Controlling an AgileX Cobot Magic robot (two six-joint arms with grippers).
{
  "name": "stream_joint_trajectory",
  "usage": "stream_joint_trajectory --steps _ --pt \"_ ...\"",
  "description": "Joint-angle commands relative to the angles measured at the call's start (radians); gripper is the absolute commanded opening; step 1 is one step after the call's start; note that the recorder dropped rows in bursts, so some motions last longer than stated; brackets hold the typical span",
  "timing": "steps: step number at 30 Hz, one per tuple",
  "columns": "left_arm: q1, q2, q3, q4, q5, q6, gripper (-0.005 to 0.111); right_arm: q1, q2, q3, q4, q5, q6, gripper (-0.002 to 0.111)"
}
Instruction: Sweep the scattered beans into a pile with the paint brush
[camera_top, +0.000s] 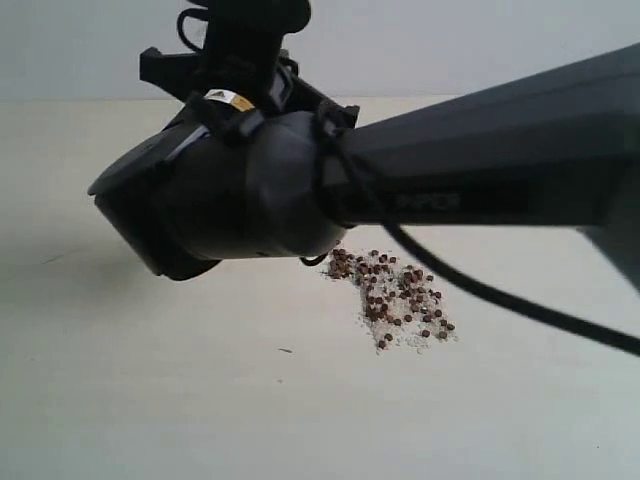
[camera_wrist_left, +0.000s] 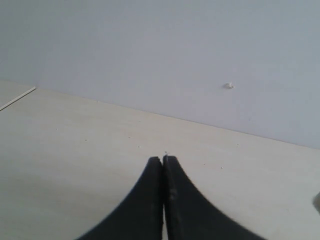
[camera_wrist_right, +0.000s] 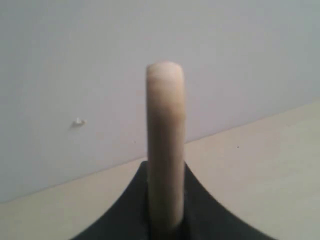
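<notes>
The beans (camera_top: 395, 300), tiny dark-brown rounds mixed with whitish crumbs, lie as one loose patch on the pale table (camera_top: 150, 400), partly behind the black right arm (camera_top: 480, 150) that reaches in from the right. The right wrist view shows my right gripper (camera_wrist_right: 165, 166) shut on the light wooden handle of the paint brush (camera_wrist_right: 165, 115), which stands up between the jaws. Its bristles and ferrule are out of view. My left gripper (camera_wrist_left: 163, 159) is shut with nothing in it, over bare table.
A plain pale wall (camera_wrist_left: 175, 50) stands behind the table's far edge, with a small white speck (camera_wrist_left: 228, 85) on it. The bulky arm joint (camera_top: 230, 190) blocks much of the exterior view.
</notes>
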Motion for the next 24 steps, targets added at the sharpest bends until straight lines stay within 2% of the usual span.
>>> stream_joint_trajectory --steps 1,10,16,24 --pt "0.004 -0.005 0.0 -0.007 -0.004 0.006 0.0 0.004 0.088 -0.08 0.013 -0.02 -0.047 0.0" --pt "0.004 -0.005 0.0 -0.007 -0.004 0.006 0.0 -0.071 0.178 -0.117 0.0 -0.02 -0.042 0.0" --pt "0.004 -0.005 0.0 -0.007 -0.004 0.006 0.0 -0.118 0.179 -0.117 -0.078 -0.02 0.024 0.0" --pt "0.004 -0.005 0.0 -0.007 -0.004 0.006 0.0 -0.203 0.179 -0.117 0.024 -0.02 0.058 0.0"
